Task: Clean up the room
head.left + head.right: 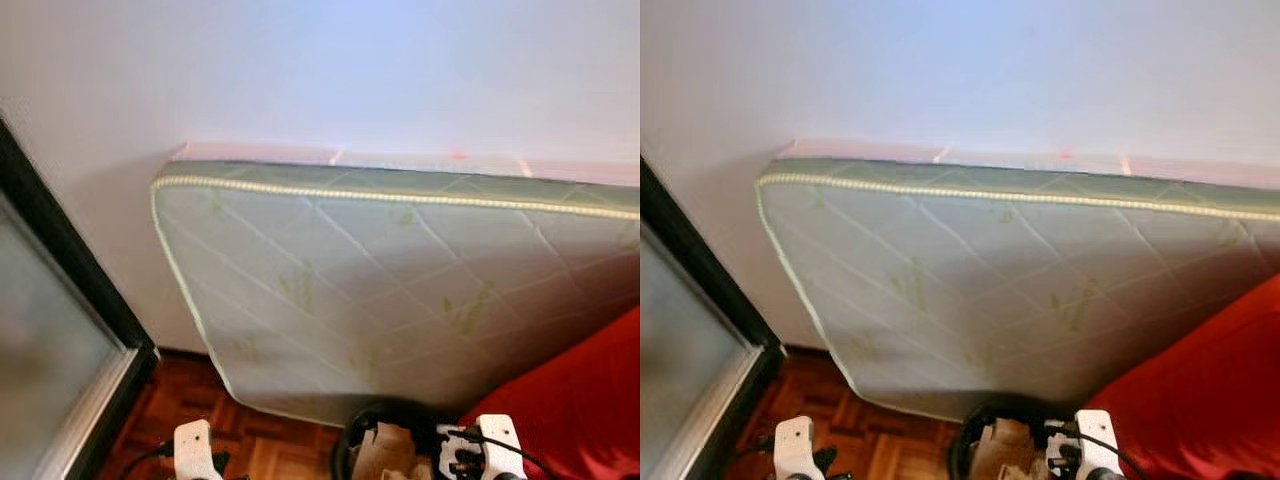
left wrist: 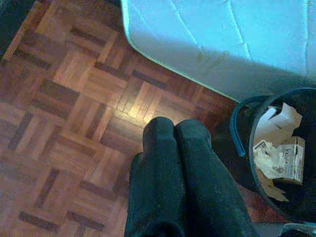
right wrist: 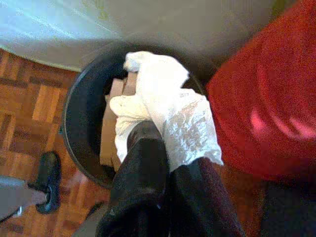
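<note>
My right tool clamps crumpled tissue | black bin directly beneath it | left tool closed, empty, beside bin.

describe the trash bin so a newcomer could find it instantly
Start at the quilted mattress leaning against the wall. At its lower edge, on the parquet floor beside the red cover, stands the bin. It is the only round black container, holding cardboard and paper scraps, with the right gripper holding a white tissue above it.
</note>
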`<state>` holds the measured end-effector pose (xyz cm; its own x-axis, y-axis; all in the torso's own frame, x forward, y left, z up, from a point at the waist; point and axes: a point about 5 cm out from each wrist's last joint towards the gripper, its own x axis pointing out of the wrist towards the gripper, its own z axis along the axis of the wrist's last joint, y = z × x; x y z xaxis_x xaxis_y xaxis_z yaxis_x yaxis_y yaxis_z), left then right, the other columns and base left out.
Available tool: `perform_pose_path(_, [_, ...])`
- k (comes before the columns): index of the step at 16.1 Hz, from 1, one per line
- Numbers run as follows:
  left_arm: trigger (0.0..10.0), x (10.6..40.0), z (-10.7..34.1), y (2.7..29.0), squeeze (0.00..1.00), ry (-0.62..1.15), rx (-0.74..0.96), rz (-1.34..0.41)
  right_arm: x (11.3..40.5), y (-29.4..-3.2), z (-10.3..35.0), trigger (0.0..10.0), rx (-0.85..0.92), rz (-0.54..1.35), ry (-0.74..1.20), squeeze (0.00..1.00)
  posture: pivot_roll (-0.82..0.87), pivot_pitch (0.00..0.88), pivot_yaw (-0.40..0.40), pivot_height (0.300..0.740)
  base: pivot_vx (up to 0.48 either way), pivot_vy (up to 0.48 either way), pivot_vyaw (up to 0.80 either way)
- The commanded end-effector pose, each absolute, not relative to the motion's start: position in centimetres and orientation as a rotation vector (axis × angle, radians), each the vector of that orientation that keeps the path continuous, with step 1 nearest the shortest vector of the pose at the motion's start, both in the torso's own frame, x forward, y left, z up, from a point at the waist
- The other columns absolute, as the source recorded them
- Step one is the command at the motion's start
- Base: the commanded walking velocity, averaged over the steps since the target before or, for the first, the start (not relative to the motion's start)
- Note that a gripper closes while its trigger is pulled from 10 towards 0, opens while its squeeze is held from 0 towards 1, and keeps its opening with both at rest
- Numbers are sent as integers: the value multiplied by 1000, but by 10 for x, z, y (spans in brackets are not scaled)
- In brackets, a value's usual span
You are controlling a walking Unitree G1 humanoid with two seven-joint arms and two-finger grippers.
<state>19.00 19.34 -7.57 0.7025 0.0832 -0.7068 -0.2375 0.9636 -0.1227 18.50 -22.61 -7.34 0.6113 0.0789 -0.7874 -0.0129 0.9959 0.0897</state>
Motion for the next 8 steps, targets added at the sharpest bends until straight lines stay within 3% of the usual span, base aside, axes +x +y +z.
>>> perform_pose_path(1, [10000, 202, -67, 200, 0, 705, -192, 171, 190, -224, -71, 10000, 102, 50, 868, 0, 64, 0, -1, 740, 0, 0, 0])
perform_pose_path(4, [10000, 233, -43, 202, 0, 521, -183, 149, 193, -223, -67, 10000, 118, 75, 812, 0, 72, 0, -2, 740, 0, 0, 0])
perform_pose_path(5, [10000, 251, -22, 203, 0, 378, -173, 133, 195, -222, -65, 10000, 139, 76, 777, 0, 71, 0, -2, 740, 0, 0, 0])
perform_pose_path(8, [10000, 269, 10, 195, 0, 157, -121, 94, 195, -225, -63, 10000, 195, -2, 712, 0, 68, 0, 7, 740, 0, 0, 0])
